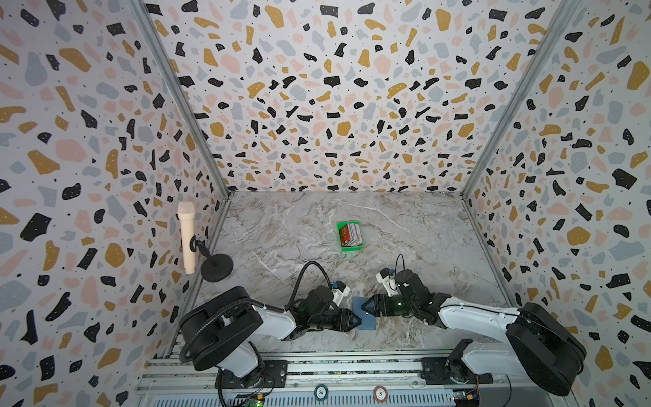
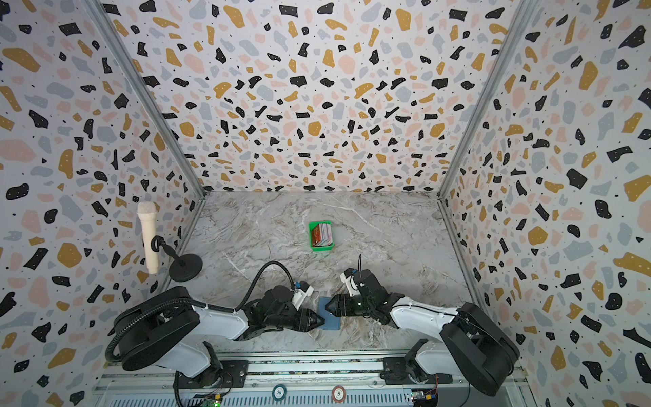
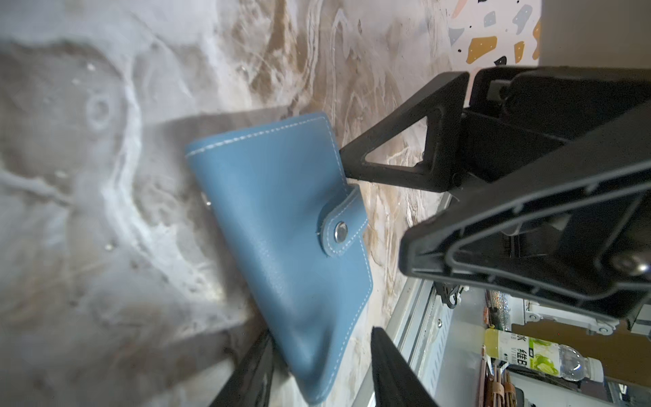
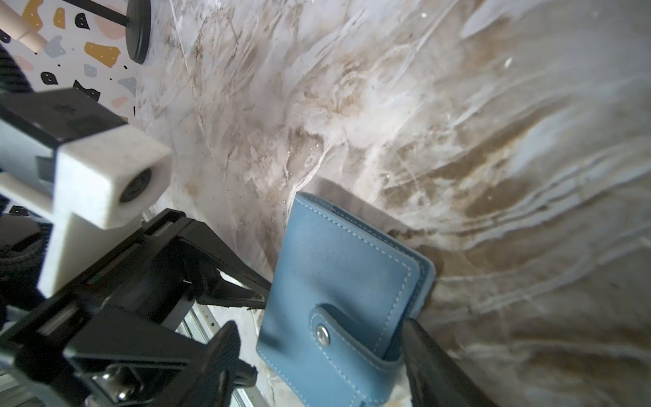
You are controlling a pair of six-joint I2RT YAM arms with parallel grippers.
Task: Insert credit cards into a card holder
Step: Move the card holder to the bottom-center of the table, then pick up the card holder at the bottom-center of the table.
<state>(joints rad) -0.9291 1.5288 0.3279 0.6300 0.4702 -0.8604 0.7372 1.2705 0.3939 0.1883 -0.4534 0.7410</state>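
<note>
The card holder (image 1: 364, 314) (image 2: 330, 315), a dusty-blue wallet with its snap tab fastened, lies near the table's front edge between both arms. My left gripper (image 1: 359, 321) (image 3: 322, 380) is open astride one end of the card holder (image 3: 281, 229). One finger touches it and the other stands apart. My right gripper (image 1: 366, 306) (image 4: 327, 366) is open astride the snap-tab side of the card holder (image 4: 338, 278), with a gap at one finger. The credit cards (image 1: 351, 233) (image 2: 322, 234) sit stacked in a green tray farther back.
The green tray (image 1: 349, 249) stands mid-table behind the arms. A beige microphone (image 1: 186, 239) on a black stand (image 1: 216, 267) is at the left wall. A metal rail (image 1: 317, 366) runs along the front. Patterned walls close three sides.
</note>
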